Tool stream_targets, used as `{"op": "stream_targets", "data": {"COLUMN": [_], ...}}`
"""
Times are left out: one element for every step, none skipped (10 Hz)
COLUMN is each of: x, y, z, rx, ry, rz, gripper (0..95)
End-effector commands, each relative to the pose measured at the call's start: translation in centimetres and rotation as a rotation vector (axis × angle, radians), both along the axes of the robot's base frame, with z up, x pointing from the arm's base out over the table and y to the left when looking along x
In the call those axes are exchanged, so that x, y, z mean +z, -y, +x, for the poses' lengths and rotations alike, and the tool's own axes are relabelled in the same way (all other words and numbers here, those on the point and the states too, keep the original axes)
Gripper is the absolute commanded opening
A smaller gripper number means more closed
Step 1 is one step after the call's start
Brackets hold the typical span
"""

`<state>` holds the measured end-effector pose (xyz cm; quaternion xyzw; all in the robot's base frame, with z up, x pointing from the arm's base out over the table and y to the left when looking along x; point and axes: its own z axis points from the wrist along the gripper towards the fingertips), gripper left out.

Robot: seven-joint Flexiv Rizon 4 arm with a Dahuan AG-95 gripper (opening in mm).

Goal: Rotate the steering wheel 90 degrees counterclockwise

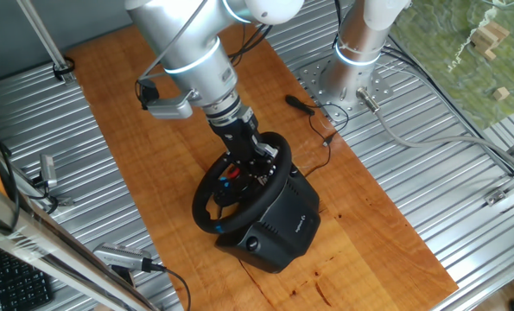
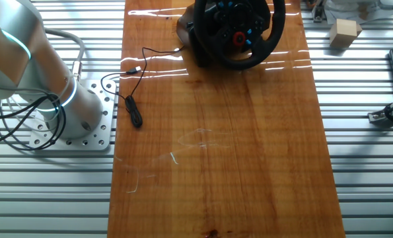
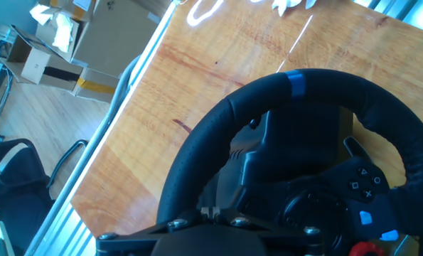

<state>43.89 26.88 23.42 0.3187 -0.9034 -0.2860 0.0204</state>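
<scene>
Positioned at the hub of the steering wheel (image 1: 242,183) on the wooden table (image 1: 153,155); gripper (image 1: 258,161) clenched.

You saw the steering wheel (image 3: 318,142) filling most of the hand view, its black rim arching across with a blue strip (image 3: 294,84) at the top of the arc. Blue buttons (image 3: 365,217) and a red one (image 3: 358,249) sat low right on the hub. Behind the rim lay the wooden bench (image 3: 190,92), and beyond its left edge a cardboard box (image 3: 44,60) stood on the floor.
</scene>
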Motion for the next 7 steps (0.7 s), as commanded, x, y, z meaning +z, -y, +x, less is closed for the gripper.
{"op": "stream_targets", "data": {"x": [0.02,0.01,0.01,-0.03,-0.1,-0.25,-0.44], "y": [-0.11,-0.11,-0.11,-0.1,-0.1,-0.09,-0.08], "z": [-0.19,-0.19,-0.2,-0.19,-0.17,-0.12,-0.06], "rx": [0.006,0.01,0.016,0.018,0.02,0.024,0.029], "ry": [0.003,0.005,0.008,0.009,0.011,0.013,0.016], "rz": [-0.001,-0.006,-0.009,-0.009,-0.008,-0.006,-0.002], "gripper": [0.0,0.0,0.0,0.0,0.0,0.0,0.0]}}
